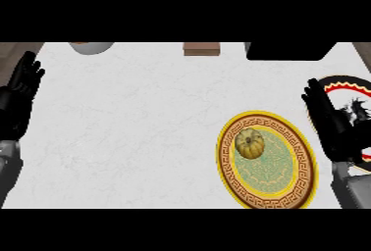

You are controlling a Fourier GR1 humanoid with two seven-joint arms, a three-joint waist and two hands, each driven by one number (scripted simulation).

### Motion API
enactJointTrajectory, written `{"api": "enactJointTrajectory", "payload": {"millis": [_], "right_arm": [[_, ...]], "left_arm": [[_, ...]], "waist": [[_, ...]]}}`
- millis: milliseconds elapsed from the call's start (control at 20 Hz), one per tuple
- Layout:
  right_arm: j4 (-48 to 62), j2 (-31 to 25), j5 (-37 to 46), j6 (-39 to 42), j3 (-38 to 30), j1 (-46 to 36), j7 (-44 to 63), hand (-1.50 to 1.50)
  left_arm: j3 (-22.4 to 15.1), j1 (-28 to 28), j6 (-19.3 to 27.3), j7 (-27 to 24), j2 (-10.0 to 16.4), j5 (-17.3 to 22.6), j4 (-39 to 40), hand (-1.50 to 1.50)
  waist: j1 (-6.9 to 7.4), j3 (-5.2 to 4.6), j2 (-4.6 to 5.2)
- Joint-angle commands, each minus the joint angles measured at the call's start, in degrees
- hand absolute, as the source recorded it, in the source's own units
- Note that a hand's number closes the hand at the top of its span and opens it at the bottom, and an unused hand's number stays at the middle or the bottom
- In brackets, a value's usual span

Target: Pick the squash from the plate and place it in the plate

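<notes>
Marbled white counter (pixel 145 127), ribbed round squash (pixel 251 144) on gold-rimmed plate (pixel 226 164), left hand (pixel 17 100) and right hand (pixel 332 130) fingers (pixel 314 95) straight, empty

Left hand (pixel 18 98): resting open at left edge, fingers pointing up.
Right hand (pixel 334 128): hovering open, fingers straight.

The black plate (pixel 346 83), just right of the gold-rimmed plate (pixel 226 162), is cut by the right edge and partly hidden behind the right hand (pixel 336 131). Beyond the gold-rimmed plate, a grey vessel (pixel 91 47), brown block (pixel 201 49) and black object (pixel 290 51) are cropped.
</notes>
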Motion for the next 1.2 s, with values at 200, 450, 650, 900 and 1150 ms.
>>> {"api": "enactJointTrajectory", "payload": {"millis": [200, 450, 650, 900, 1150], "right_arm": [[0.5, 2.9, 4.8, 1.0, 10.1, -16.0, 19.1, 1.50], [1.6, -20.8, 35.6, 6.9, 23.3, -16.9, 13.2, 1.50], [-1.2, -2.5, 30.8, -12.2, 18.1, -8.4, 18.4, 1.50], [-7.7, -4.2, 20.3, -1.4, 17.7, 0.0, 4.1, -1.50], [-4.1, -10.1, 29.3, 10.3, 23.3, -14.0, 19.0, -1.50]], "left_arm": [[-7.1, 5.2, 4.0, 6.1, -8.7, -3.1, 3.0, 0.00], [-8.5, 6.7, 1.4, 7.1, -9.2, -1.5, 3.4, 0.00], [-10.7, 10.2, 6.8, 7.7, -14.6, -3.6, 3.5, 0.00], [-12.0, 14.5, 8.3, 9.5, -15.0, -5.1, -2.4, 0.00], [-10.9, 9.4, 7.6, 10.4, -15.2, -5.2, 1.5, 0.00]], "waist": [[0.91, -1.41, 0.02], [2.24, -3.01, -0.69], [-2.09, -1.14, -0.61], [-1.49, -1.16, -0.55], [-0.81, -1.33, -0.30]]}}
